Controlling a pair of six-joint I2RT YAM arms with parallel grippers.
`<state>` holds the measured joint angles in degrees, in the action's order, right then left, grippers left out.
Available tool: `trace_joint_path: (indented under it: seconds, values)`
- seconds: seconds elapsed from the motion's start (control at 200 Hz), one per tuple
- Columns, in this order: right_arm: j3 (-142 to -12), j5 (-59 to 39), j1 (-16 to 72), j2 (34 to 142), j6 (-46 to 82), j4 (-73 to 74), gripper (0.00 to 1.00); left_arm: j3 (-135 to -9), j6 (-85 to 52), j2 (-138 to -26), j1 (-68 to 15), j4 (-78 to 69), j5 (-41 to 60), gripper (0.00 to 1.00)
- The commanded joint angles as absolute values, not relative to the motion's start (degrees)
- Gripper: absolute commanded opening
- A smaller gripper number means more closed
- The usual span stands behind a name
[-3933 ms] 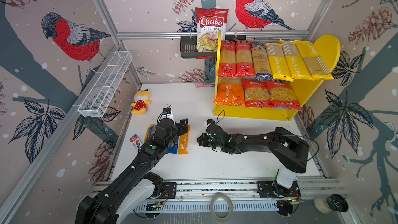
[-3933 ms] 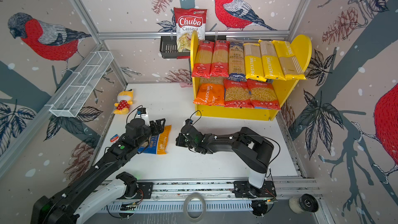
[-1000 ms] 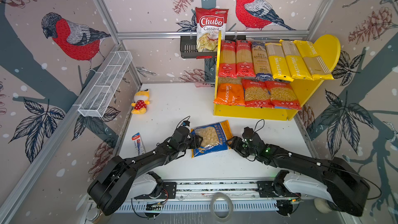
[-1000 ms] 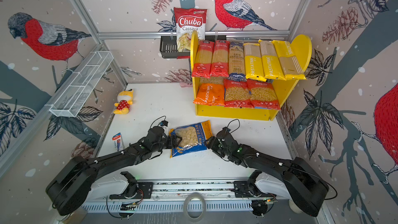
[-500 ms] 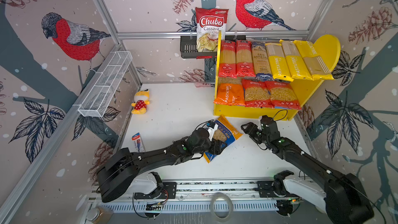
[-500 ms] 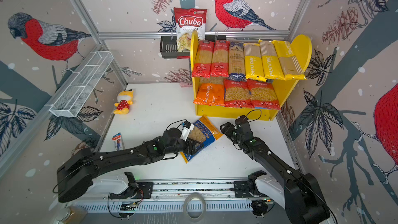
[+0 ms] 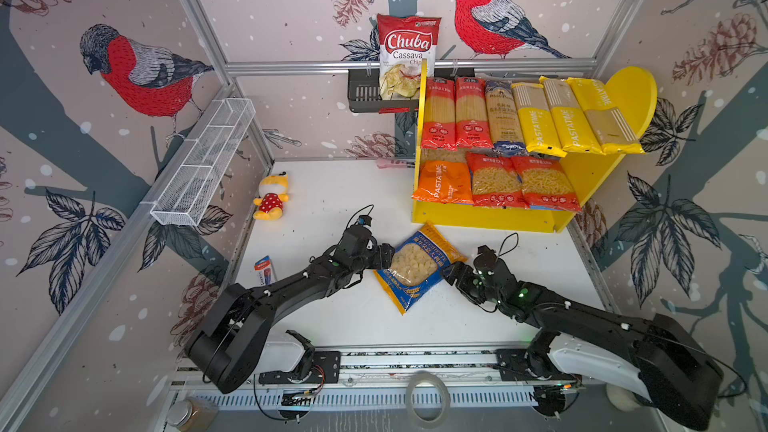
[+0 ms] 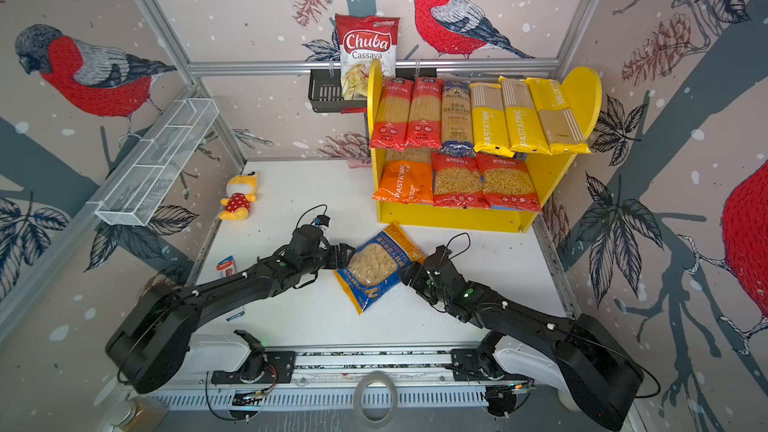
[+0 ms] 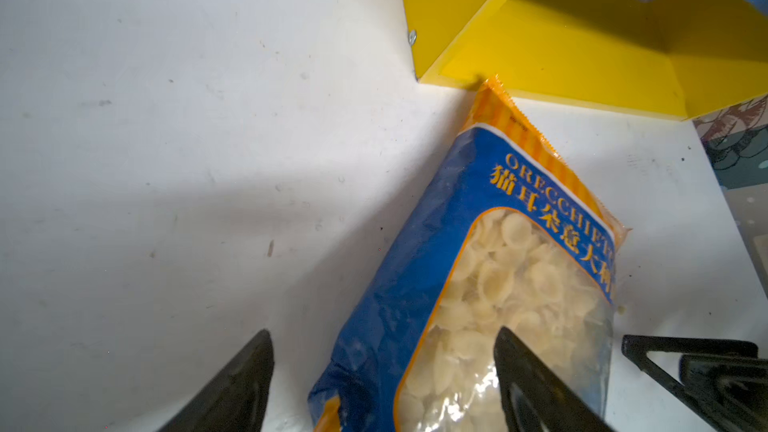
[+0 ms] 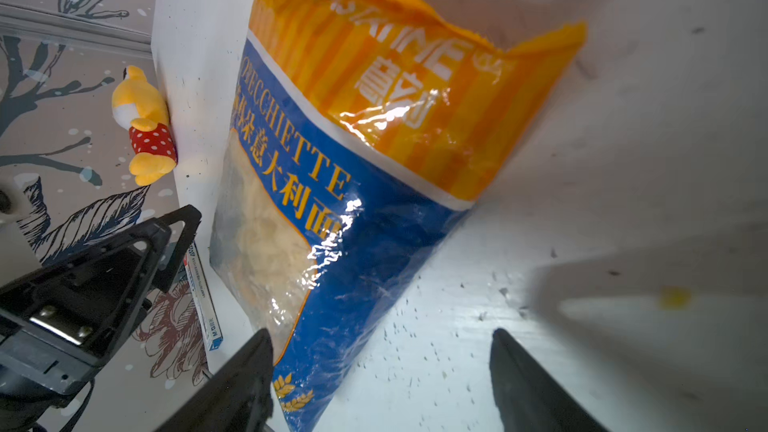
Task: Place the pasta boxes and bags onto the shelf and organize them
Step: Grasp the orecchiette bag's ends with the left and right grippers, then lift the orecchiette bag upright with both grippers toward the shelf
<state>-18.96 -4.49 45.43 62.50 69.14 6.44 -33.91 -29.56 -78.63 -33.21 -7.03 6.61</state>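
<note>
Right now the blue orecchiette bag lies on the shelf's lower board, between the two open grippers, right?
No. The blue orecchiette bag lies on the table in front of the shelf, not on its lower board, as both top views show. It is between the open left gripper and right gripper.

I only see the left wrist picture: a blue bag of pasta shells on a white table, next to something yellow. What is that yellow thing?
Observer: A shelf, with six long packs on its upper board and three short bags below.
Operator: And the black shape at my picture's edge?
Observer: The right fingers, spread open on the opposite side of the bag.
Operator: Anything else lying around?
Observer: A plush toy, off to the left in both top views.
</note>
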Motion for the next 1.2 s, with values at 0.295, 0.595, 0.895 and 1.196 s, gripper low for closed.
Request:
trace_joint_path:
  seconds: [0.295, 0.595, 0.895, 1.196]
  values:
    - [-19.0, -6.18, 37.49, 63.96, 66.27, 10.8, 0.81, -36.7, -33.21, -88.9, -42.89, -14.92, 17.02, 0.77]
    - [-19.28, -10.07, 19.41, 55.26, 51.18, -3.48, 0.81, -41.33, -37.44, -90.35, -52.73, -15.91, 15.18, 0.76]
    - [-15.91, -15.31, 12.18, 44.99, 41.75, -11.13, 0.82, -42.18, -35.72, -91.21, -46.93, -15.69, 19.26, 0.75]
    - [-12.02, -19.52, 12.48, 45.42, 43.67, -4.57, 0.8, -44.44, -39.8, -100.2, -46.95, -22.67, 21.22, 0.72]
